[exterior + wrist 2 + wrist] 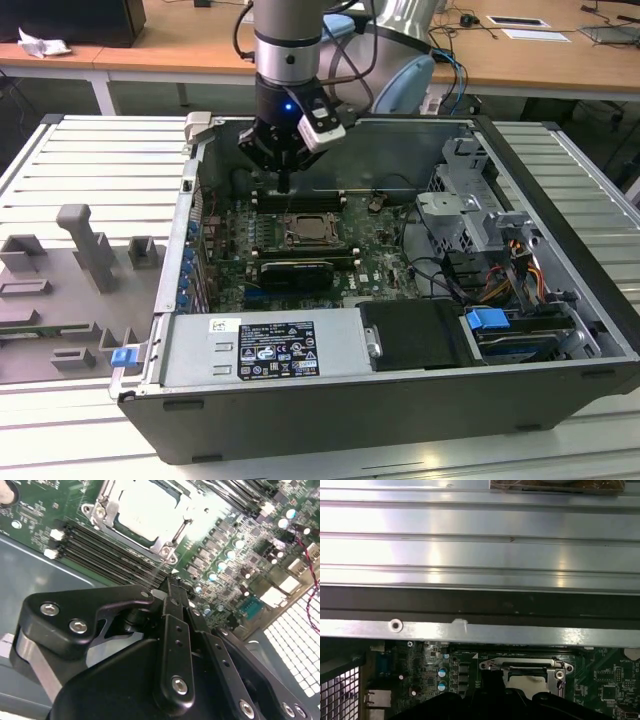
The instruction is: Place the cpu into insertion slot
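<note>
- One open dark-grey computer case (pixel 400 440) lying on its side on the ribbed aluminium desk (pixel 90 150), grey moulded holder blocks (pixel 85 250) beside it toward the exterior view's left.
- Nearest inside the case: a silver-grey metal power supply box (pixel 200 350) with a white-and-black label, along the near wall.
- Just behind that, a long black graphics card (pixel 295 272) standing on the green circuit board (pixel 375 250).
- Next, the insertion slot (pixel 290 241), a square black socket with a thin metal frame, seen also in both wrist views (pixel 167 550) (pixel 492 665).
- Seated flat within that frame: the cpu (pixel 310 231), a small square chip with a silver-grey top, bright in the second wrist view (pixel 145 505) and partly showing in the first wrist view (pixel 527 681).
- Slightly farther back, the black gripper (pixel 285 182) hanging on the arm above the long narrow black memory slots (pixel 300 197), clear of the cpu and not touching it.
- Fingers (pixel 175 610) pressed together in the second wrist view, nothing seen between them.
- Toward the exterior view's right, a grey metal drive cage (pixel 465 205).
- Farthest back, a wooden desk (pixel 200 50) behind the arm.
</note>
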`<state>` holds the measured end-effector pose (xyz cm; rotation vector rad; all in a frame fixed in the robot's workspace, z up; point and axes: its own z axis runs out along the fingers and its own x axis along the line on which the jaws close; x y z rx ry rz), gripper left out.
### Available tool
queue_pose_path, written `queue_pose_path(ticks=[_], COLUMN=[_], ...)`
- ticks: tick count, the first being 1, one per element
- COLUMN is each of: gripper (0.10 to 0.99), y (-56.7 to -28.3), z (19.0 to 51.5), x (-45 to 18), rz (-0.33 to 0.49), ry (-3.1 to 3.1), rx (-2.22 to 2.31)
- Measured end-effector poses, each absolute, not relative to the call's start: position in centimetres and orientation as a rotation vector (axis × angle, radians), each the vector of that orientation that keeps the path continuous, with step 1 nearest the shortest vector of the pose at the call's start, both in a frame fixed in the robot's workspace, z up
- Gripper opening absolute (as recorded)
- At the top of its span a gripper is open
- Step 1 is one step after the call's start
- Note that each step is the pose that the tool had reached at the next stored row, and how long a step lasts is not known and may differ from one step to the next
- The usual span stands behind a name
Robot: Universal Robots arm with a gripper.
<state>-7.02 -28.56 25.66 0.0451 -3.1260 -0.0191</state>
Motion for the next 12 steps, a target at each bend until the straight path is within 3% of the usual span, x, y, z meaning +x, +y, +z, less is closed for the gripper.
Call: queue_pose_path(ticks=[12], gripper=[0.106], y=[-28.6], z=[25.5], x=[-5.8], rz=[-0.018], ry=[-3.126], rx=[0.045])
